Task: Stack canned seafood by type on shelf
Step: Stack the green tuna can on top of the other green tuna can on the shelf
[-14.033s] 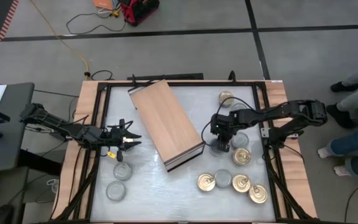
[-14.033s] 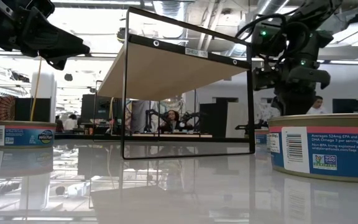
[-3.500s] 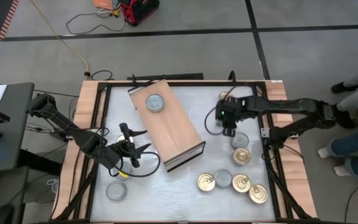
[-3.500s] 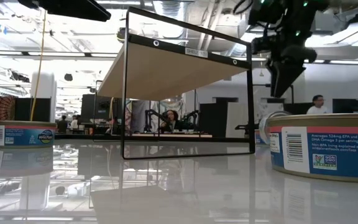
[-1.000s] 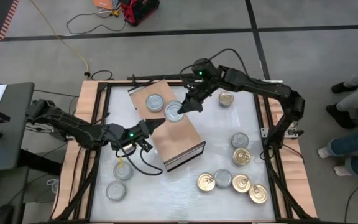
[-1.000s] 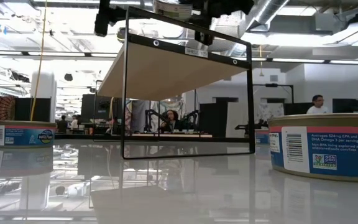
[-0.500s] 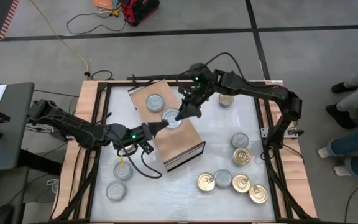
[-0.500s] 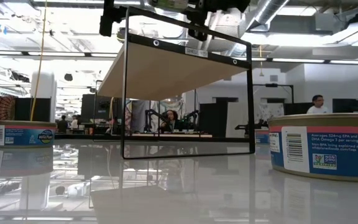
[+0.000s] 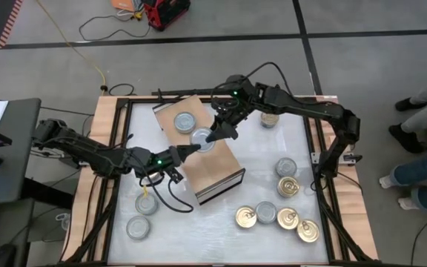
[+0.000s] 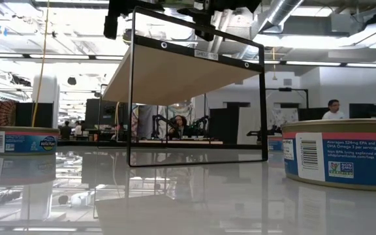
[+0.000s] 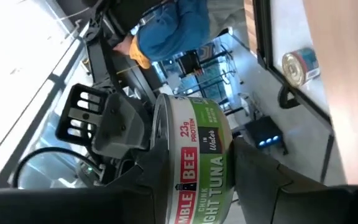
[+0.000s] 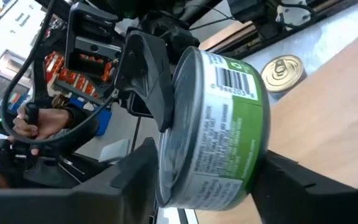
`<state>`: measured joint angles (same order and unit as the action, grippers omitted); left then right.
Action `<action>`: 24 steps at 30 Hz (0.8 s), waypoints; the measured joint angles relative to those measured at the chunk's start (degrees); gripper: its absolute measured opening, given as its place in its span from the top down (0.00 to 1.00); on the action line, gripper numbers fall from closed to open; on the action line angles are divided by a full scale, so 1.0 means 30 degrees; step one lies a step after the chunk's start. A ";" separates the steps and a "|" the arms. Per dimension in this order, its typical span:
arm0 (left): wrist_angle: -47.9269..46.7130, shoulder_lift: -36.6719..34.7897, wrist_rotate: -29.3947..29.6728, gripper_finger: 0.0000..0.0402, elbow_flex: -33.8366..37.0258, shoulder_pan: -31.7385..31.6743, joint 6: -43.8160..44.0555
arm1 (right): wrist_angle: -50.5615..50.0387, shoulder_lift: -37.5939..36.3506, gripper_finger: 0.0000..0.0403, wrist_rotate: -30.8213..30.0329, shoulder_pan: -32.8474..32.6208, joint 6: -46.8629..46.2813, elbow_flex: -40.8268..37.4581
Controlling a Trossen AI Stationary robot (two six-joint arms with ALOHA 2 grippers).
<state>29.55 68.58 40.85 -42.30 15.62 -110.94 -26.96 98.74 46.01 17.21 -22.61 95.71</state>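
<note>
A round tin (image 9: 201, 138) with a silver top and a green label (image 11: 194, 162) hangs in the air above the light-wood shelf (image 9: 213, 167). My left gripper (image 9: 193, 147) reaches it from the table's left and is shut on it. My right gripper (image 9: 213, 135) comes from the far right. Its fingers (image 12: 135, 180) stand above and below the same tin (image 12: 219, 124) with a narrow gap, so it is open. A second silver-topped tin (image 9: 184, 122) stands on its base on the shelf's far end. My left gripper pinches the tin between its two fingers, one on the silver top near the rim (image 11: 160, 155) and one on the underside (image 11: 236, 158). The fingers come in level from the table's left. The tin sits upright, lifted clear of the shelf.
Gold-topped tins (image 9: 276, 217) cluster at the near right, with more tins (image 9: 285, 168) behind them and one (image 9: 269, 117) at the far right. Two silver tins (image 9: 145, 204) stand near left. People (image 9: 421, 148) stand beyond the table's right edge.
My right gripper has carried the tin a little toward the table's left, over the shelf, between the left gripper's fingers. The left gripper's fingers, spread wide a second ago, have shut on the tin. The tin stays upright and clear of the shelf.
</note>
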 joint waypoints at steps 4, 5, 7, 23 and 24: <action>-0.0468 -0.0162 0.0129 0.68 0.0000 -0.0127 0.2045 | -0.0666 -0.0310 0.32 -0.0080 0.0796 -0.0053 -0.0033; -0.0821 -0.0357 0.0129 0.68 0.0000 -0.0201 0.2822 | -0.0955 -0.0578 0.31 -0.0248 0.1166 -0.0043 -0.0033; -0.2043 -0.0926 0.0248 0.68 0.0043 -0.0412 0.4581 | -0.1474 -0.1416 0.31 -0.1068 0.1901 0.0191 -0.0026; -1.1686 -0.3881 -0.1692 0.66 0.0036 -0.5934 1.6014 | -0.3524 -0.4065 0.30 -0.6392 0.1309 0.1377 0.0004; -1.1653 -0.3747 -0.1757 0.66 0.0036 -0.6243 1.6008 | -0.3511 -0.4073 0.30 -0.6393 0.1167 0.1480 0.0004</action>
<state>-5.41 57.33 35.58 -42.19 -3.11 -62.91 -37.49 86.52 26.83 20.71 -18.17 95.72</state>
